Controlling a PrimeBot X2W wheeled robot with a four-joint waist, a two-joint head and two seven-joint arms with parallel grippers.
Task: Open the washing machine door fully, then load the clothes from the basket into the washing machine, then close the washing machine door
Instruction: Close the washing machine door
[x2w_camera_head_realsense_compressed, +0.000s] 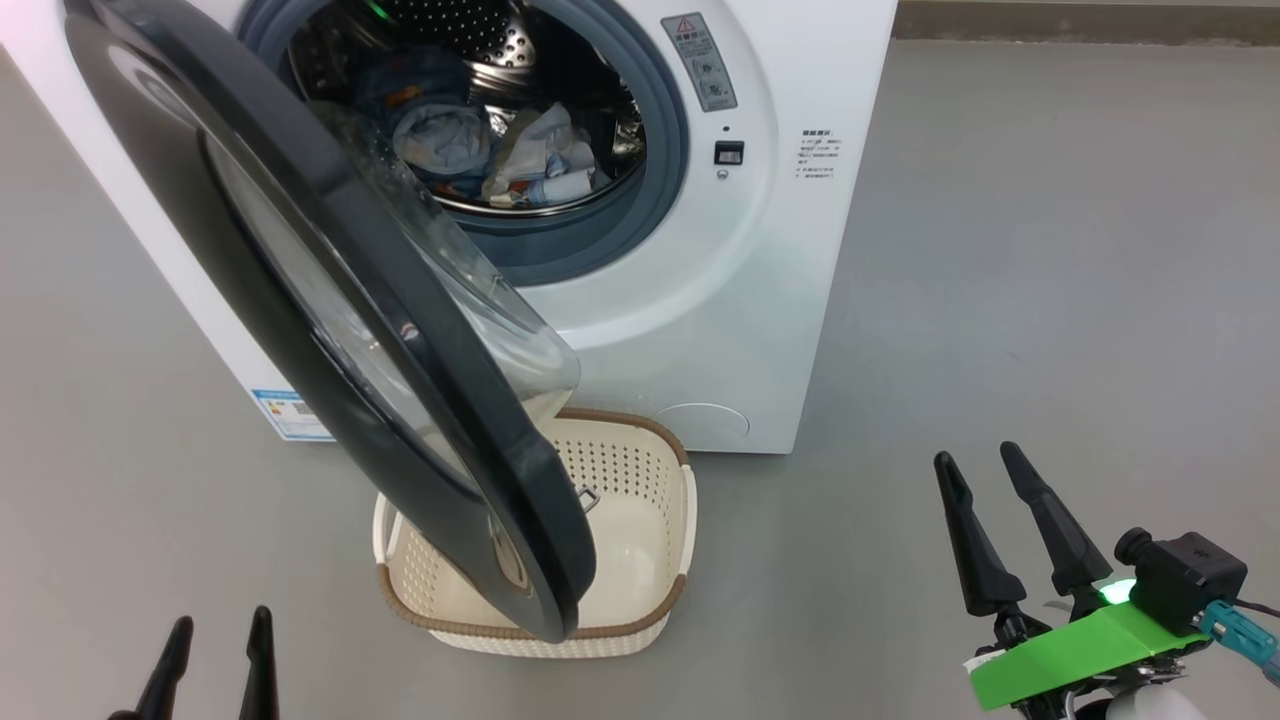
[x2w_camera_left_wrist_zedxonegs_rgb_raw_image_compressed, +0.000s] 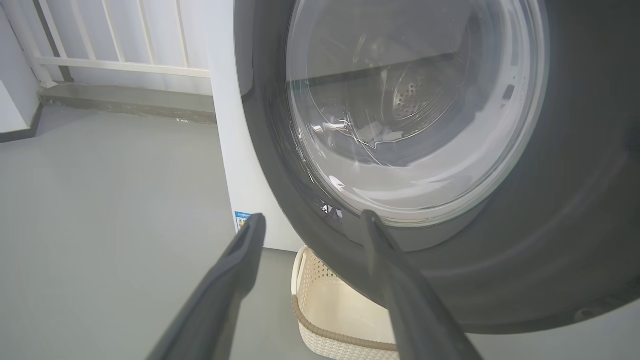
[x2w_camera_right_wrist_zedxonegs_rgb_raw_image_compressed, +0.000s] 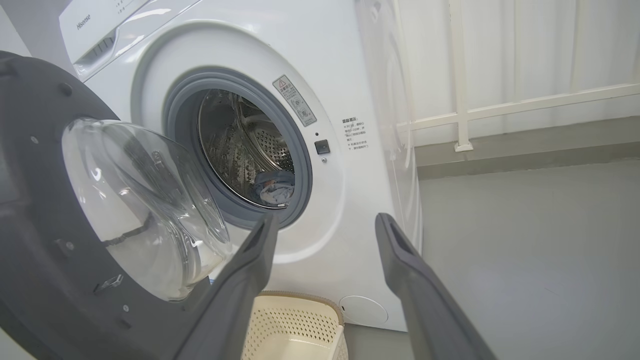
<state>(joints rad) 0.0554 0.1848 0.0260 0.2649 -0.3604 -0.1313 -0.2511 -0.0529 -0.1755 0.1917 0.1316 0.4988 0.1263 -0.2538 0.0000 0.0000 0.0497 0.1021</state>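
The white washing machine (x2w_camera_head_realsense_compressed: 720, 330) stands ahead with its black-rimmed door (x2w_camera_head_realsense_compressed: 330, 300) swung partly open over the basket. Light-blue and white clothes (x2w_camera_head_realsense_compressed: 500, 150) lie inside the steel drum. The cream basket (x2w_camera_head_realsense_compressed: 640, 540) on the floor below looks bare inside. My left gripper (x2w_camera_head_realsense_compressed: 220, 645) is open at the lower left, close to the door's outer face (x2w_camera_left_wrist_zedxonegs_rgb_raw_image_compressed: 450, 210). My right gripper (x2w_camera_head_realsense_compressed: 985, 485) is open at the lower right, holding nothing, apart from the machine. The right wrist view shows the door's inner side (x2w_camera_right_wrist_zedxonegs_rgb_raw_image_compressed: 75, 260), the drum opening (x2w_camera_right_wrist_zedxonegs_rgb_raw_image_compressed: 245, 150) and the basket (x2w_camera_right_wrist_zedxonegs_rgb_raw_image_compressed: 295, 325).
Grey floor (x2w_camera_head_realsense_compressed: 1050, 300) spreads to the right of the machine. A white railing and a low kerb (x2w_camera_right_wrist_zedxonegs_rgb_raw_image_compressed: 525, 145) run behind it. A round filter cap (x2w_camera_head_realsense_compressed: 705, 422) sits low on the machine's front, just behind the basket.
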